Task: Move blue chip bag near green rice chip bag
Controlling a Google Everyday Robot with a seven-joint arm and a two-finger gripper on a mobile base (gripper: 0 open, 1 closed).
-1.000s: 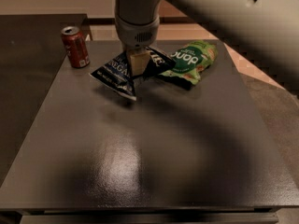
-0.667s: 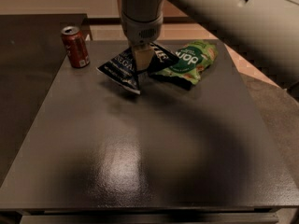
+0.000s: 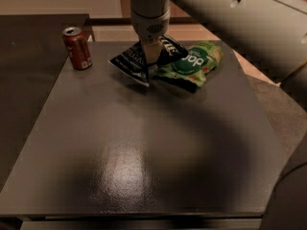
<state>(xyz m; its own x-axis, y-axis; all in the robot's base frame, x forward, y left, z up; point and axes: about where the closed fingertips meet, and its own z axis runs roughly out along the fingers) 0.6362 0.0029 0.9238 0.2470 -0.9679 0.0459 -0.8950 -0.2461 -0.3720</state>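
Observation:
The blue chip bag (image 3: 130,61), dark navy with white lettering, hangs crumpled at the far middle of the dark table (image 3: 144,147), one corner pointing down just above the surface. My gripper (image 3: 150,57) comes down from above and is opening on the blue chip bag at its middle. The green rice chip bag (image 3: 194,63), light green with a dark round logo, lies flat right beside it on the right. The navy bag's right edge overlaps or touches the green bag's left end.
A red soda can (image 3: 77,48) stands upright at the table's far left. My large pale arm (image 3: 230,18) crosses the upper right of the view. A tan floor strip and a second dark surface lie beyond the far edge.
My gripper has carried the blue chip bag slightly farther back and to the right, closer against the green rice chip bag. The can and green bag have not moved.

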